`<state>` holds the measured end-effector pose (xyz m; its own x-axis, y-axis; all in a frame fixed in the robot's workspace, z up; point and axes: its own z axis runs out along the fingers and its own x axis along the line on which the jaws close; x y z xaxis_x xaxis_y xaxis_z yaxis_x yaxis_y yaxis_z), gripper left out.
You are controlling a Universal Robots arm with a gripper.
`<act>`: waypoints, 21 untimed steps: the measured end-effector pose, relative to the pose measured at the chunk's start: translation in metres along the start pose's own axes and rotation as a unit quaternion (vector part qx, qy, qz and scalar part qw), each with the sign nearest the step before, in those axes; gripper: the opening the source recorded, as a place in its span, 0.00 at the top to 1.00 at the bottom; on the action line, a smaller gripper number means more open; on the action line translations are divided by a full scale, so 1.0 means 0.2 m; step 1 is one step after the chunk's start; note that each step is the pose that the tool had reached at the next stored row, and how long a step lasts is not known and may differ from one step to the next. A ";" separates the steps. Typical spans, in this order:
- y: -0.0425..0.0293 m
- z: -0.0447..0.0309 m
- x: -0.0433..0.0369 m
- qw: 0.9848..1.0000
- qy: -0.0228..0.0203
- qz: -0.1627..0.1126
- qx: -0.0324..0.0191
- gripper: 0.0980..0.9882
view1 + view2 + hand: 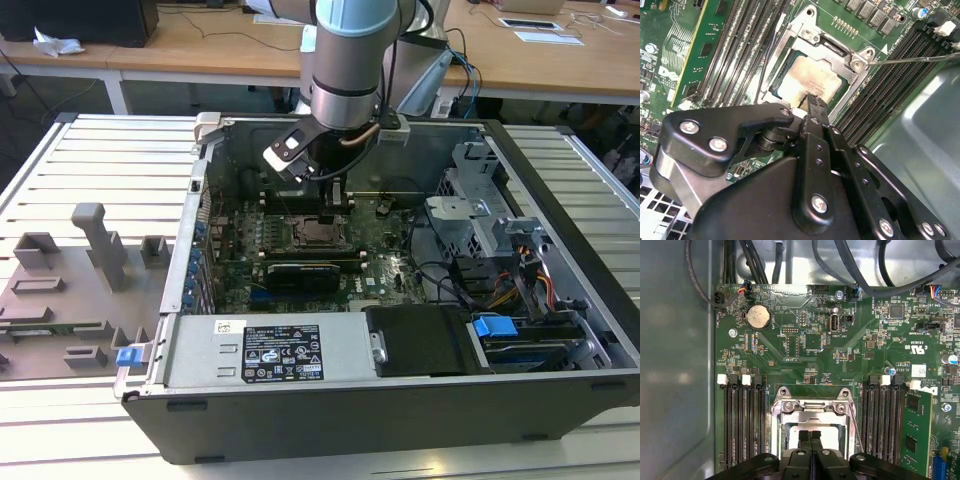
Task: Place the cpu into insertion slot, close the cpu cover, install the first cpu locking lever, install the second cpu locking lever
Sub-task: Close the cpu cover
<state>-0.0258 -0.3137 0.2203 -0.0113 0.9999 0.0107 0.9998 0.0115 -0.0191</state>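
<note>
Silver-grey and square, the cpu (815,77) lies flat, metal top up, seated in the slot (320,232) on the green board (815,340). Being square it has no long axis, and its edges run parallel to the black memory slots (740,45) on either side. The cover (855,85) lies down around it, framing the chip through its central opening. A thin lever (910,59) sticks out from one cover corner across the memory slots. The gripper (812,100) points down at the chip with its fingers pressed together, holding nothing. Whether the tips touch the metal top I cannot tell. In both wrist views the gripper hides the near part of the cpu and cover. In the exterior view the gripper (338,200) hangs inside the case (560,200), just above the slot.
</note>
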 end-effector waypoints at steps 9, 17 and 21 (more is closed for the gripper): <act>-0.001 -0.057 0.001 1.000 0.000 0.000 0.000 0.99; -0.002 -0.128 0.002 1.000 0.000 0.000 0.000 0.99; -0.003 -0.179 0.002 1.000 0.000 0.000 0.000 0.99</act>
<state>-0.0258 -0.3137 0.2562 -0.0113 0.9999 0.0108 0.9998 0.0115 -0.0190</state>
